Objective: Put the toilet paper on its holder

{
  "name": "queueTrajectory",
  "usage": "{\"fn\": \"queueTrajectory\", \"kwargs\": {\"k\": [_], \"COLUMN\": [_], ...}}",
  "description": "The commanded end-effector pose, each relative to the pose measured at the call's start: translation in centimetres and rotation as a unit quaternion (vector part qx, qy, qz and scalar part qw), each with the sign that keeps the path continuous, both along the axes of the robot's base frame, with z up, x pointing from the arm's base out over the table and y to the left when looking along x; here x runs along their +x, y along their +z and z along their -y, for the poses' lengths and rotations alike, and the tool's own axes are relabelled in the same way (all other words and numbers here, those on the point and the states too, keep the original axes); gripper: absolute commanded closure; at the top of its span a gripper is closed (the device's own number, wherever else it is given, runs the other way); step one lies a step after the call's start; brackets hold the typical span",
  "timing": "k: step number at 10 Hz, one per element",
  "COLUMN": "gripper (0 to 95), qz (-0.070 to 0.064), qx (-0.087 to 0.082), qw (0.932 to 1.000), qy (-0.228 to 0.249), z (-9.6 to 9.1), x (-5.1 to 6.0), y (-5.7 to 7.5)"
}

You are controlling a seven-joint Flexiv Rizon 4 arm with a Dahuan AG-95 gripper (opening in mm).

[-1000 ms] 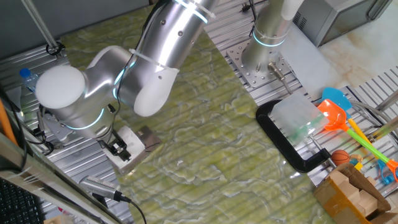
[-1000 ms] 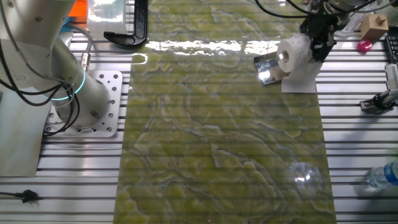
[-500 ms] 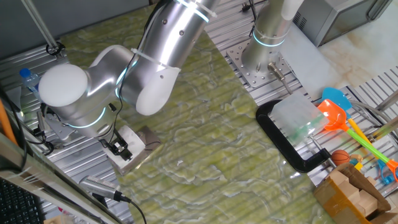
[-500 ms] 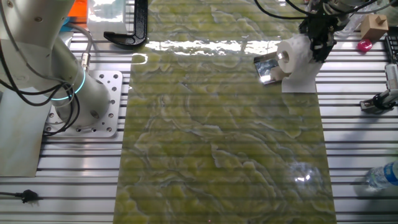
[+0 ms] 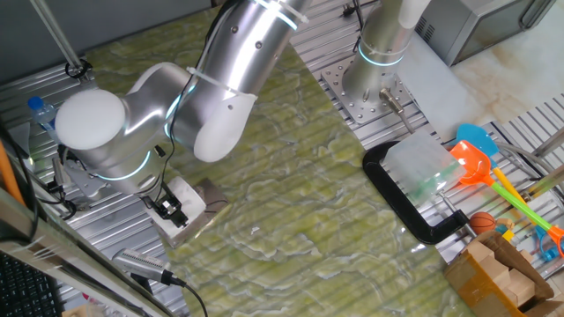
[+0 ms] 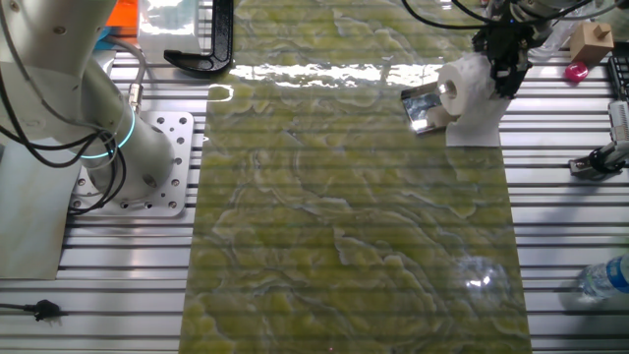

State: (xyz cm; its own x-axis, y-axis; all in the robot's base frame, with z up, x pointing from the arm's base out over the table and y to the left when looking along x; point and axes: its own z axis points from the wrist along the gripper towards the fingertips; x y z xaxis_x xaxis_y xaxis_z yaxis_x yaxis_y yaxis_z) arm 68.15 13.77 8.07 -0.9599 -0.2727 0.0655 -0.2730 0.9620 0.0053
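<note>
The white toilet paper roll (image 6: 462, 87) is at the far right edge of the green mat, with a loose tail of paper (image 6: 474, 128) hanging down from it. The shiny metal holder (image 6: 425, 106) lies right against the roll's open end; whether its bar is inside the core I cannot tell. My gripper (image 6: 503, 61) has its black fingers closed on the roll's far side. In the one fixed view the gripper (image 5: 167, 210) sits low under the arm's elbow, on the white roll (image 5: 187, 198), with the holder (image 5: 211, 194) beside it.
A black C-shaped clamp (image 5: 401, 198) lies by the mat, also in the other fixed view (image 6: 211, 49). A water bottle (image 6: 604, 278) lies at the right edge. Plastic toys (image 5: 480, 163), a cardboard box (image 5: 498, 269) and the arm's base (image 6: 147, 162) stand around.
The arm has shifted very slightly. The roll stays held against the holder in almost the same place.
</note>
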Motion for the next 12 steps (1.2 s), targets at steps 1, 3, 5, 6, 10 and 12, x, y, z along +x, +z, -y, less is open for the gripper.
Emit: {"fn": "queueTrajectory", "kwargs": {"k": [1,3,5,6,10,12], "gripper": [0.0,0.0,0.0,0.0,0.0,0.0], "qz": [-0.001,-0.001,-0.005,-0.006,-0.01,-0.007], "qx": [-0.001,0.0,-0.001,0.0,-0.001,-0.001], "qw": [1.0,1.0,1.0,1.0,1.0,0.9999], "qy": [0.0,0.001,0.0,0.001,0.0,0.01], "z": [0.0,0.1,0.2,0.3,0.6,1.7], "x": [0.0,0.0,-0.1,-0.1,-0.5,-1.7], "y": [0.2,0.4,1.2,1.8,3.1,3.2]}}
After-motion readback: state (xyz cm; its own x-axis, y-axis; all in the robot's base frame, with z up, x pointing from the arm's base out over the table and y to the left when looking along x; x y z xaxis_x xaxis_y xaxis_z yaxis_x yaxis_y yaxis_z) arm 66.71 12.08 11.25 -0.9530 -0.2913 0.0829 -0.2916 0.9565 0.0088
